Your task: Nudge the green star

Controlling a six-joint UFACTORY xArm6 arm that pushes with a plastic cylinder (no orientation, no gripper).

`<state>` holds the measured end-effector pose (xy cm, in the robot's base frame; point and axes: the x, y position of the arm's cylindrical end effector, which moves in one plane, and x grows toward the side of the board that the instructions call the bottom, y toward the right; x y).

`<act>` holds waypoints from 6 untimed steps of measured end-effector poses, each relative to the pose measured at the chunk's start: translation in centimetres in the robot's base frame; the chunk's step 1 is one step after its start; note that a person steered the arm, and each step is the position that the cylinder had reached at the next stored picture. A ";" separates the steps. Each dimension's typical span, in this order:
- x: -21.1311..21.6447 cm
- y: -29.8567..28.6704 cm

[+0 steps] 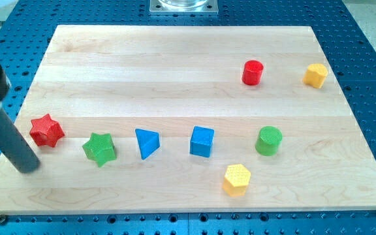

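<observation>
The rod's tip [28,168] rested on the wooden board [175,59] at the view's far left, bare, holding nothing; red star [46,130] just above-right; green star [99,148] near, untouched; blue triangle [147,142] beside it.

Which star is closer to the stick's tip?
The red star: it sits just right of my tip; the green star lies farther right.

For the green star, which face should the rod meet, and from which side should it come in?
No grasp is possible, only a push. My tip sits to the view's left of the green star, slightly lower, below the red star. Meeting the star's left side, ideally square on a notch between points, seems best; an off-centre hit on a point would likely spin it. The blue triangle lies close on the right.
</observation>
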<state>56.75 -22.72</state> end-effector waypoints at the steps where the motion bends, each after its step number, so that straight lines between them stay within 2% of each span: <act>1: 0.4 6.3; 3: -0.8 8.3; 4: 3.0 11.7; 5: 2.6 20.5; 6: -0.2 26.1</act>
